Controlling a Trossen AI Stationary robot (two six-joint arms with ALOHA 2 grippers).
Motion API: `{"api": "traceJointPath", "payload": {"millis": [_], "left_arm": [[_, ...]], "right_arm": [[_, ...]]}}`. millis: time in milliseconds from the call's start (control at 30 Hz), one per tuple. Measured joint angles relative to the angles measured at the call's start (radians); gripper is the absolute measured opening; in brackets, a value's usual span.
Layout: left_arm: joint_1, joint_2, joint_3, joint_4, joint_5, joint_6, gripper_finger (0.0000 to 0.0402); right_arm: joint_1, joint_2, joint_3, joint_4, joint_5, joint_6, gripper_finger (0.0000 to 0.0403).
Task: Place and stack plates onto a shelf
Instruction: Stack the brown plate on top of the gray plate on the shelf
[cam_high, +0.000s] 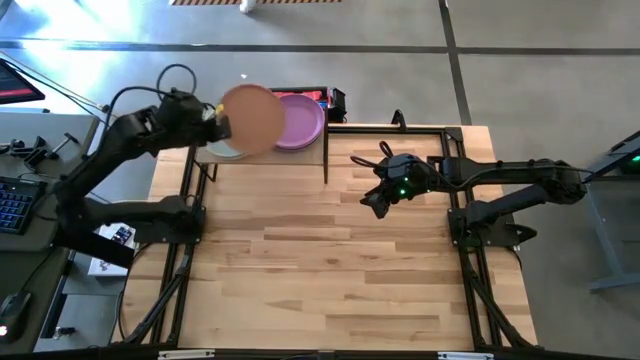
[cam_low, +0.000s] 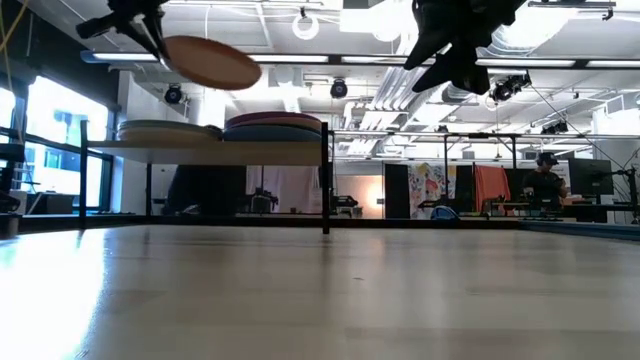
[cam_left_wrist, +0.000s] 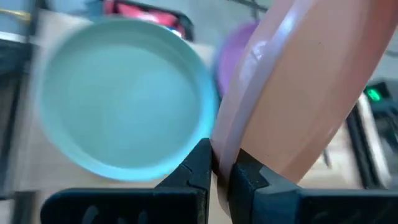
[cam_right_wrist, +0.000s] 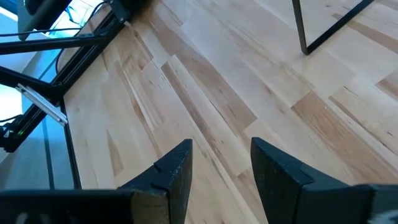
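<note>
One round matte peach plate (cam_high: 254, 119) pinched by left gripper (cam_left_wrist: 221, 171), right gripper (cam_right_wrist: 219, 163) empty, fingers apart

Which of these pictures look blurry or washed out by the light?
Left wrist view: the sage green plate is smeared, and the peach plate in the left gripper is soft. Low view: bright ceiling lights leave the right gripper a dark silhouette.

Both arms are dark, almost black, built from thick jointed segments with black cables looping along them. The right gripper (cam_right_wrist: 221, 180) has two flat matte black fingers with angled inner edges. A small green light glows on the right arm's wrist (cam_high: 401, 189). The left gripper (cam_left_wrist: 221, 171) has similar black wedge-shaped fingers.
</note>
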Motion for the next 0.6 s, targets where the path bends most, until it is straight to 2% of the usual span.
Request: {"api": "traceJointPath", "payload": {"millis": [100,300,600], "left_arm": [[0.056,-0.005,0.000,-0.023,-0.036,-0.021,0.0016],[0.167,0.003,0.000,-0.105,-0.033,-0.064,0.0016],[0.285,0.047,0.000,-0.163,0.061,-0.095,0.0017]], "right_arm": [[0.000,0.000,0.000,0.000,0.000,-0.010,0.0145],[0.000,0.000,0.000,-0.004,0.001,-0.025,0.0145],[0.000,0.001,0.000,-0.038,0.001,-0.029,0.0145]]}}
